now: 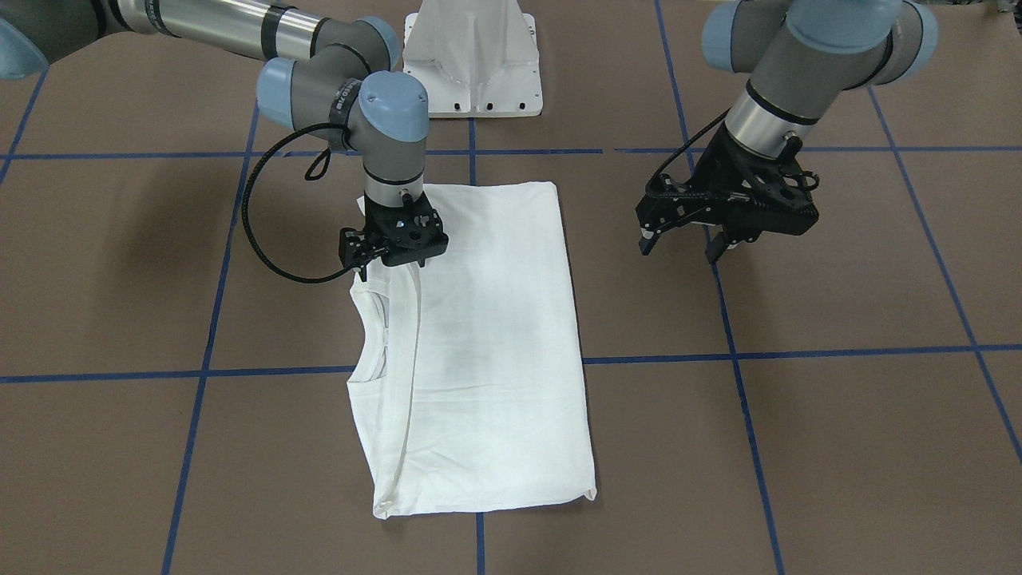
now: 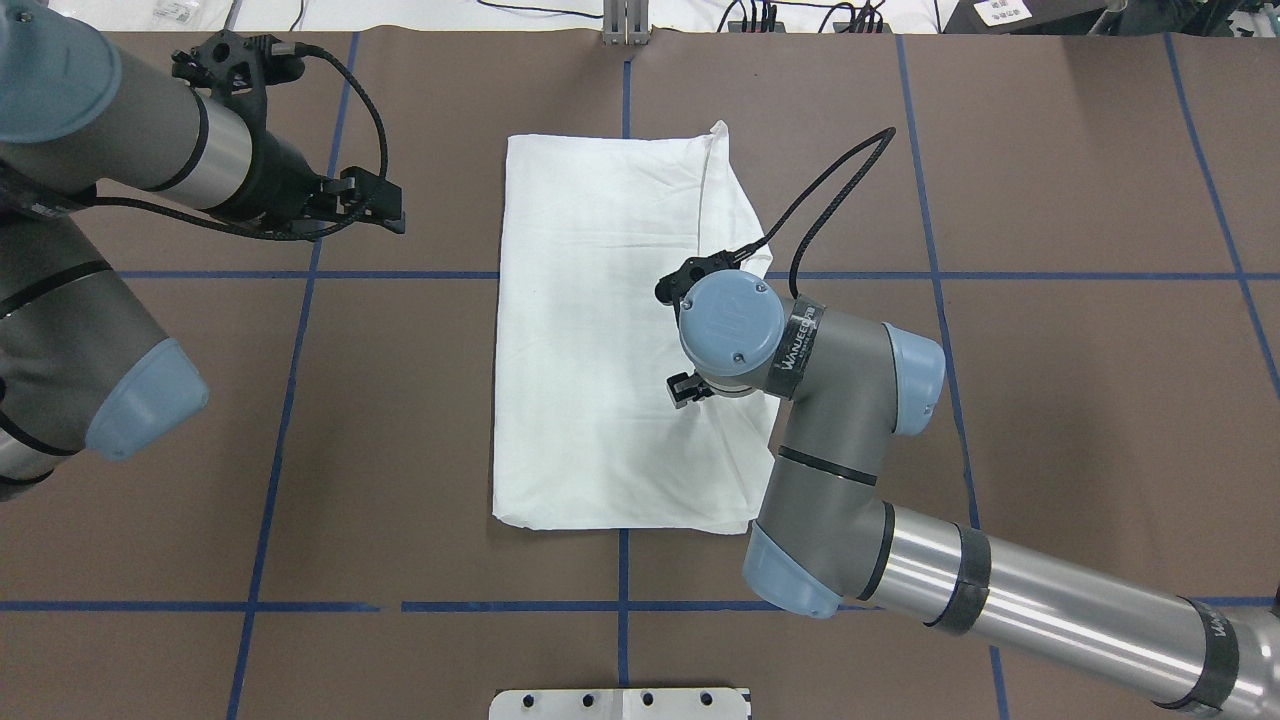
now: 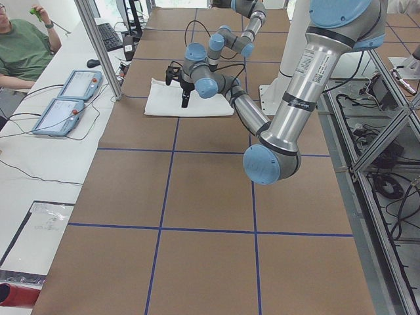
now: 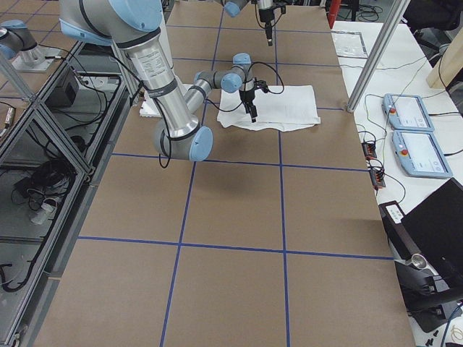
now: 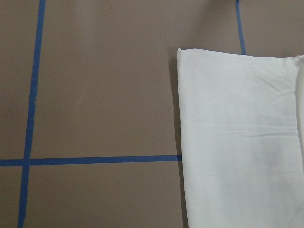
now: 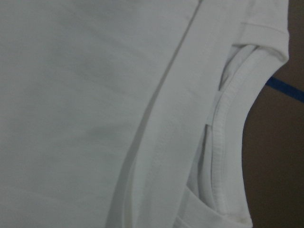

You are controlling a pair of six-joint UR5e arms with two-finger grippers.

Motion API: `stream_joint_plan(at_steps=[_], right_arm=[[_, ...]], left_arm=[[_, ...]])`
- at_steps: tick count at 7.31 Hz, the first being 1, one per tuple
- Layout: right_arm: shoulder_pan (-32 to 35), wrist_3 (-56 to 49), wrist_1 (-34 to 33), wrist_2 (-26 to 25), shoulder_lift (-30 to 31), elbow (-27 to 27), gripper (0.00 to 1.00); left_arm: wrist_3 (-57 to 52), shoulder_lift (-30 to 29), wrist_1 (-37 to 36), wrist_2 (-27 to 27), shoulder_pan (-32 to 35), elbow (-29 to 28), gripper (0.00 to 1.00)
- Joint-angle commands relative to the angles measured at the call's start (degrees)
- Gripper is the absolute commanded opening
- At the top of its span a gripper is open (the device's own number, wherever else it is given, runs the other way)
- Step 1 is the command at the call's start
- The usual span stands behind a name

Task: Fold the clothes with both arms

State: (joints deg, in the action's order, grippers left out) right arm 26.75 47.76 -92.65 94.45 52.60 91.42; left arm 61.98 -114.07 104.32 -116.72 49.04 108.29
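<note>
The white T-shirt (image 1: 495,343) lies flat on the brown table, folded into a long rectangle with the plain side up. Its ribbed collar (image 1: 371,335) shows at one long edge and also in the right wrist view (image 6: 228,123). My right gripper (image 1: 389,267) points straight down at the shirt's edge just beside the collar, with its fingers apart at the cloth. In the overhead view my right wrist hides it. My left gripper (image 1: 680,247) is open and empty, hovering above bare table beside the shirt's opposite long edge (image 5: 183,142). It also shows in the overhead view (image 2: 390,210).
The white pedestal base (image 1: 471,56) stands behind the shirt on the robot's side. Blue tape lines (image 1: 798,351) grid the table. In the exterior left view, an operator (image 3: 20,46) and two teach pendants (image 3: 72,88) are at a side bench.
</note>
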Motion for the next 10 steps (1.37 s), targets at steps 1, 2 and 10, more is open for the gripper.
stream_joint_plan(at_steps=[1, 2, 10], right_arm=[[0.41, -0.65, 0.10, 0.47, 1.96, -0.02, 1.00], [1.54, -1.18, 0.10, 0.91, 3.98, 0.86, 1.00], [8.32, -4.01, 0.27, 7.50, 16.56, 20.62, 1.00]], left_arm=[[0.07, -0.28, 0.00, 0.00, 0.00, -0.01, 1.00], [0.16, -0.45, 0.00, 0.00, -0.09, -0.01, 1.00], [15.55, -0.19, 1.40, 2.00, -10.31, 0.78, 1.00]])
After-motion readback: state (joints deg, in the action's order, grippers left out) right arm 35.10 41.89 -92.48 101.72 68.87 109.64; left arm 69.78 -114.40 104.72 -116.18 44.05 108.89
